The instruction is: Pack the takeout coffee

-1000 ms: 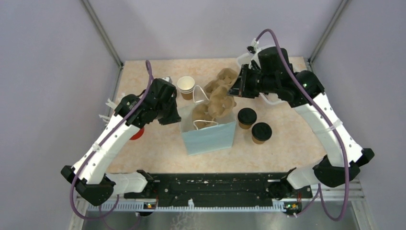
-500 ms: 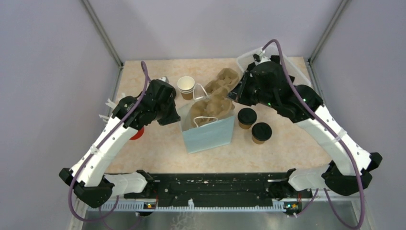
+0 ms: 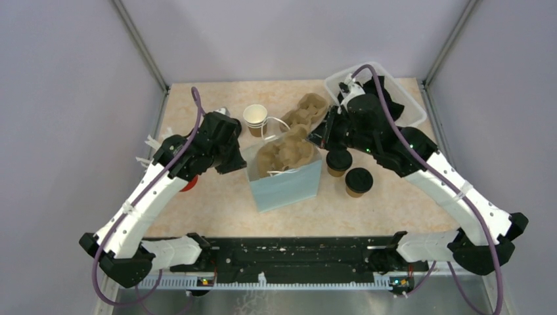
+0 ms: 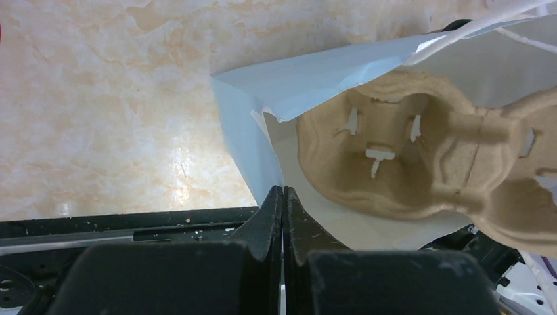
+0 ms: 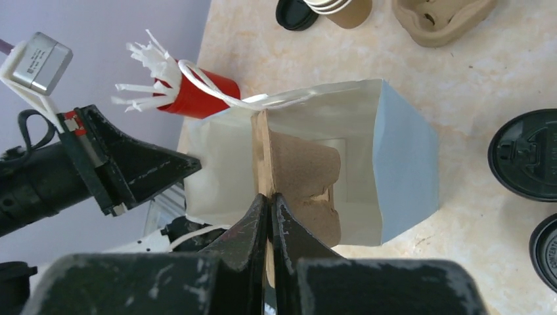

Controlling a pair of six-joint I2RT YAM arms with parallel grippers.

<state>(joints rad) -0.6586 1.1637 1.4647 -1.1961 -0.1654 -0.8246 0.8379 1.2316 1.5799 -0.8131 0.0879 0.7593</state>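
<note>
Two kraft cups with black lids (image 3: 339,159) (image 3: 359,180) stand on the table right of the open blue paper bag (image 3: 289,187); their lids show at the right edge of the right wrist view (image 5: 525,154) (image 5: 546,243). My right gripper (image 3: 320,134) (image 5: 270,200) is shut on the edge of a brown cardboard carrier (image 3: 286,149) (image 5: 302,174) that hangs tilted, partly inside the bag (image 5: 401,164). My left gripper (image 3: 240,156) (image 4: 283,197) is shut on the bag's left wall (image 4: 249,144). The carrier (image 4: 420,157) fills the bag's mouth there.
A second cardboard carrier (image 3: 309,108) and a stack of open paper cups (image 3: 255,118) stand behind the bag. A red cup of white sticks (image 5: 197,95) is at the left, mostly under my left arm. A clear plastic bin (image 3: 401,92) sits at the back right.
My right gripper has moved only slightly; the carrier was already partly in the bag's mouth. The left gripper has kept its hold on the bag wall.
</note>
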